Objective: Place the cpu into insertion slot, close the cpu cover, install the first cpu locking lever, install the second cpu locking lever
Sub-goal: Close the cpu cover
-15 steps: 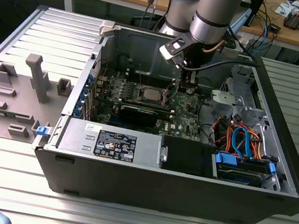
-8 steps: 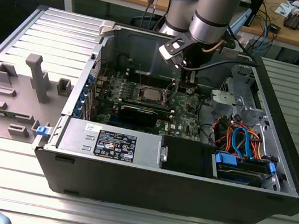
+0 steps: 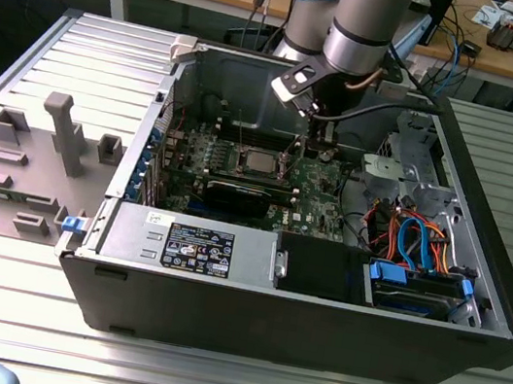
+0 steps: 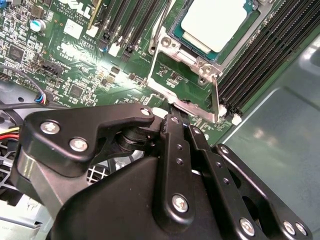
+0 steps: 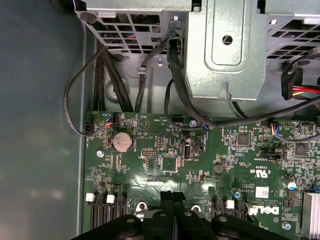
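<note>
cpu (image 4: 212, 22): one, seated in the insertion slot (image 4: 167, 46), partly cut off in second wrist view
gripper (image 4: 179, 119): one, fingers pinched together just beside the slot; nothing's caught between

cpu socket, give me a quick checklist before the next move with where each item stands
1. cpu seated in the insertion slot: ok.
2. cpu cover flat over it: cannot tell.
3. locking lever latched down: not ok, it stands upright.
4. gripper at the insertion slot, beside the cpu cover: ok.
5. jaws closed: ok; gripping anything: no.
</note>
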You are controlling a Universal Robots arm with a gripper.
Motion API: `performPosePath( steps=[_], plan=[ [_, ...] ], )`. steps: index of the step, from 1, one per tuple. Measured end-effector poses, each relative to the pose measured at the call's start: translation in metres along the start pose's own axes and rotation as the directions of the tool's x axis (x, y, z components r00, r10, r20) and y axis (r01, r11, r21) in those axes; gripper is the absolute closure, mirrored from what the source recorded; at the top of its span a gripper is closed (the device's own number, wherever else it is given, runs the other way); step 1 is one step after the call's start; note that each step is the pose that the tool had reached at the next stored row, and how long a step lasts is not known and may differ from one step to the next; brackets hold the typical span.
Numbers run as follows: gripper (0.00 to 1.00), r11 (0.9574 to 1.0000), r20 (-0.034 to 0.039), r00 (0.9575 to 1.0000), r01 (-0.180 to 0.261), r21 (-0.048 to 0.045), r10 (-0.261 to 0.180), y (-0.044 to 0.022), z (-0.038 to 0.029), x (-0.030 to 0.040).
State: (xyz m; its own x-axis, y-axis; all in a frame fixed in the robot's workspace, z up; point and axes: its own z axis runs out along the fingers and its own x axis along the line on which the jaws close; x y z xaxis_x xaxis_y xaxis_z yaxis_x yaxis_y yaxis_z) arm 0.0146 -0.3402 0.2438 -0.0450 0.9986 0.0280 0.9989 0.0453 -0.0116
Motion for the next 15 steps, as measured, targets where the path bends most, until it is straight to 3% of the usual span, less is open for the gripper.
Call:
performPosePath(
  steps=[15],
  plan=[
    [0.89, 1.0, 0.0, 1.0, 0.0, 0.0, 0.0, -0.0031, 0.0, 0.0001]
  ],
)
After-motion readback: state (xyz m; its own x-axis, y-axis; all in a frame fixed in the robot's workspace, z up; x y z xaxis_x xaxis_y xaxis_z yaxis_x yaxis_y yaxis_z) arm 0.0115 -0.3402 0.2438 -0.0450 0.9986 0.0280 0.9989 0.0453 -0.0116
